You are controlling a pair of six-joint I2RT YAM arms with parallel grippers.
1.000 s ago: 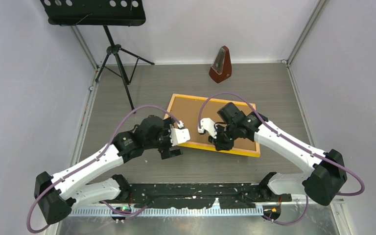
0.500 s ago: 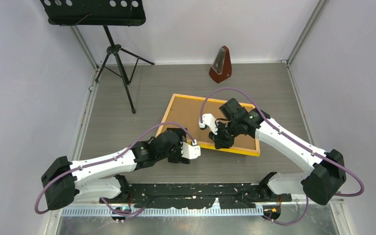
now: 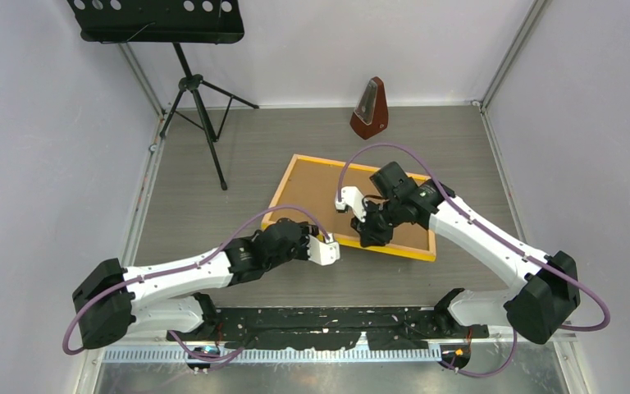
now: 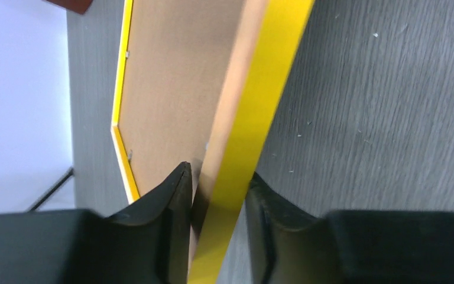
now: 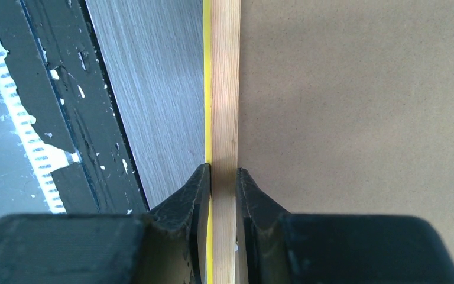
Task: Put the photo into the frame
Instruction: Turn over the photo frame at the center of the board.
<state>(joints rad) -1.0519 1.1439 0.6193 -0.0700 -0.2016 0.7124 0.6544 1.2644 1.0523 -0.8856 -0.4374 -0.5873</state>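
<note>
- The frame (image 3: pixel 402 251) is tilted, its near side held up above the grey tabletop (image 3: pixel 377 283), a little right of the middle, turned so that its corners point slightly off square.
- Its back faces up. A plain brown backing sheet (image 3: pixel 328 193) fills the opening inside the yellow-orange strips.
- The right gripper (image 5: pixel 223 171) is clamped on the frame's near long strip. One finger (image 5: pixel 189 201) presses the yellow outer face and the other presses the inner side, next to the backing sheet, with bare wood showing between them.
- In the top view this grip sits about midway along the near strip. The right arm reaches in from the right over the frame's near right part.
- The left gripper (image 4: pixel 216 174) straddles the same near strip further to the left, towards the near left corner.
- One left finger (image 4: pixel 168 219) is on the backing side and the other is against the yellow outer face.
- A thin dark line runs between the inner finger and the wood. I cannot tell whether this gripper is pinching the strip or only closing around it.
- The left arm lies low across the tabletop, stretched from the near left towards the frame.
- A reddish-brown metronome (image 3: pixel 370 108) stands upright near the back wall, beyond the frame and apart from it.
- A black music stand (image 3: pixel 157 18) stands on its tripod at the far left, well away from the frame.
</note>
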